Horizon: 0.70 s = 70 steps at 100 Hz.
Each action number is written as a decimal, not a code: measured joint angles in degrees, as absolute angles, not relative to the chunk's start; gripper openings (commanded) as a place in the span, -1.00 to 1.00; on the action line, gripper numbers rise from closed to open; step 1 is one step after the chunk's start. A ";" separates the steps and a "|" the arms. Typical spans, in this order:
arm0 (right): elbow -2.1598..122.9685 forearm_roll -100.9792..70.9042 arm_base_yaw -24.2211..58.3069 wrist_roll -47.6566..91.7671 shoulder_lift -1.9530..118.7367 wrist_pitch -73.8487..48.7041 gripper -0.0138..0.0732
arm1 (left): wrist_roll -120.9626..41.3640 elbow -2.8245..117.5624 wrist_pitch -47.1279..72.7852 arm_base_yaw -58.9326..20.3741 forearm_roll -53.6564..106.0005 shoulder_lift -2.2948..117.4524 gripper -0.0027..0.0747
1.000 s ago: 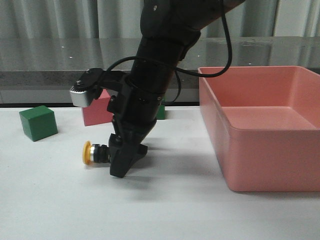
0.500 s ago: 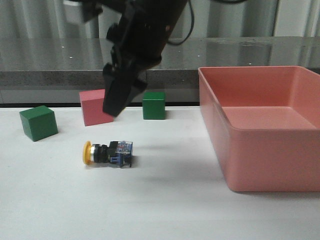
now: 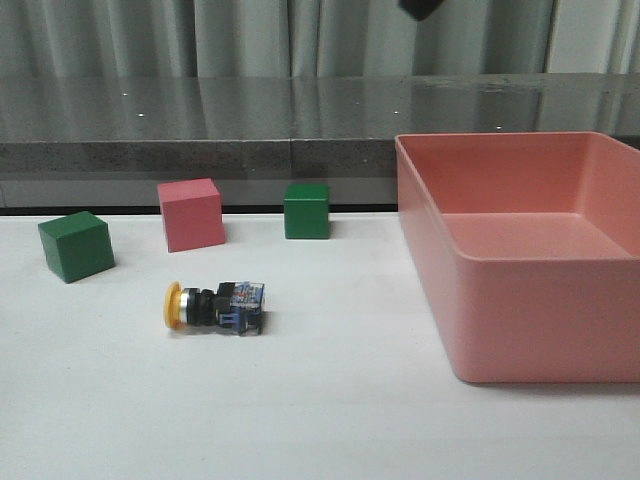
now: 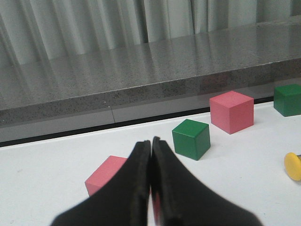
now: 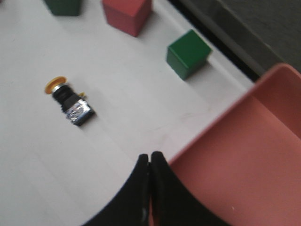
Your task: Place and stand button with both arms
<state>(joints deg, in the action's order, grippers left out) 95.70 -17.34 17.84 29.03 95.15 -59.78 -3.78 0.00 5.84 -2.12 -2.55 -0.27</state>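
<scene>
The button (image 3: 215, 307) lies on its side on the white table, yellow cap to the left, blue-and-clear base to the right. It also shows in the right wrist view (image 5: 70, 102), and its yellow cap shows at the edge of the left wrist view (image 4: 293, 165). My right gripper (image 5: 150, 156) is shut and empty, high above the table near the pink bin's corner, well away from the button. Only a black tip of that arm (image 3: 420, 8) shows at the top of the front view. My left gripper (image 4: 151, 142) is shut and empty, well above the table, out of the front view.
A large pink bin (image 3: 530, 250) stands at the right. A green cube (image 3: 76, 245), a pink cube (image 3: 191, 214) and a green cube (image 3: 306, 210) stand behind the button. Another pink cube (image 4: 108, 173) sits just behind my left fingers.
The right arm has let go beside the button and risen up and to the right, almost out of the front view. The button stays lying on its side.
</scene>
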 measured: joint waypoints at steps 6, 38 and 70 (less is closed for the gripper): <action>95.70 -17.24 14.70 25.85 93.98 -59.91 -0.81 | -3.78 0.00 5.84 -2.12 -2.55 -0.27 -0.98; 88.53 -16.22 0.82 20.23 84.41 -54.19 -0.82 | -3.78 0.00 5.84 -2.12 -2.55 -0.27 -0.98; 60.11 -13.76 -4.96 20.00 60.74 -34.08 -0.82 | -3.78 0.00 5.84 -2.12 -2.55 -0.27 -0.98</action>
